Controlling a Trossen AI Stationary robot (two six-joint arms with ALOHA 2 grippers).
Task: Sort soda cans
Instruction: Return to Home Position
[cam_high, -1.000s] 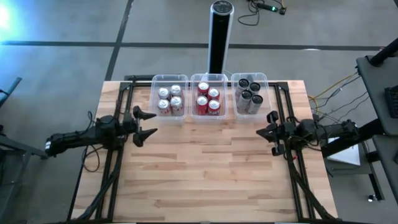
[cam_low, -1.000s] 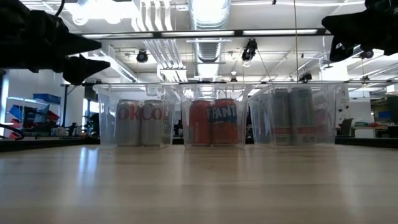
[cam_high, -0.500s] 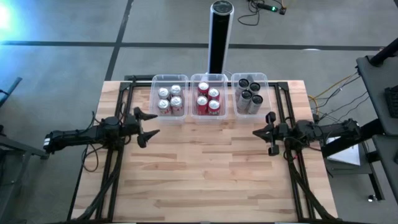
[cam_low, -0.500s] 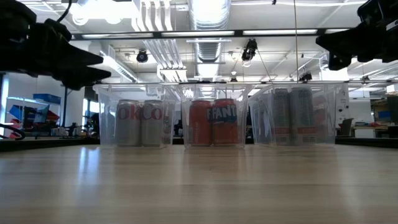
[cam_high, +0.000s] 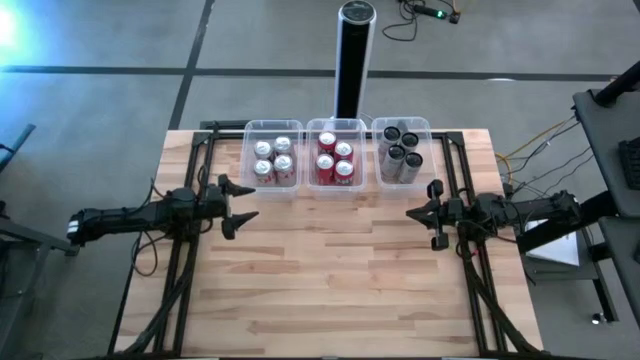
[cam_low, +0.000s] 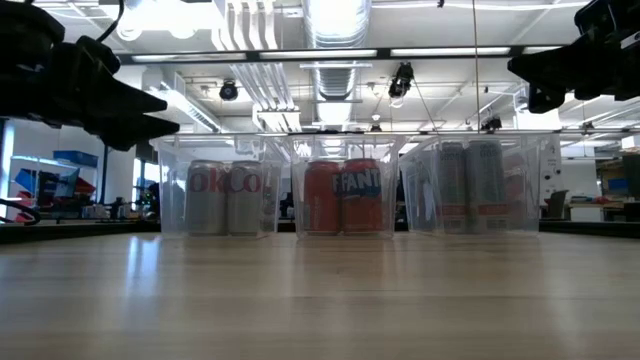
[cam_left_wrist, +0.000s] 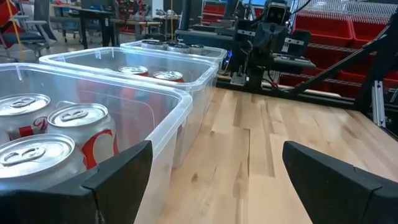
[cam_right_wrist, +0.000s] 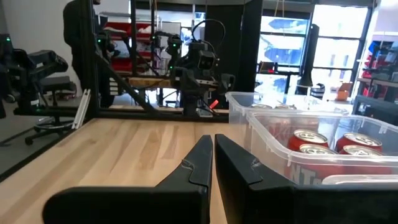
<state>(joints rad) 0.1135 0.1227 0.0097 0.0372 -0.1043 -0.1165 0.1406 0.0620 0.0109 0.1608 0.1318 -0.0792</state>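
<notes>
Three clear bins stand in a row at the table's far edge, each with several upright soda cans on its floor: silver cans (cam_high: 272, 160) in the left bin, red cans (cam_high: 335, 160) in the middle one, black cans (cam_high: 400, 148) in the right one. The low view shows them as silver (cam_low: 230, 197), red (cam_low: 343, 195) and dark (cam_low: 465, 185). My left gripper (cam_high: 250, 201) hovers open, near and left of the left bin, with silver cans (cam_left_wrist: 56, 134) close beside it. My right gripper (cam_high: 408, 213) hovers shut, near the right bin; red cans (cam_right_wrist: 323, 146) show beside it.
A tall black-and-silver post (cam_high: 354, 60) stands just beyond the far edge, behind the middle bin. The bare wooden tabletop (cam_high: 330, 290) stretches from the bins to the near edge. Dark frame rails (cam_high: 195, 170) run along both sides of the table.
Both grippers have sunk a little toward the table in the low view. The right gripper has also shifted slightly toward the table's left. The cans and bins have stayed put.
</notes>
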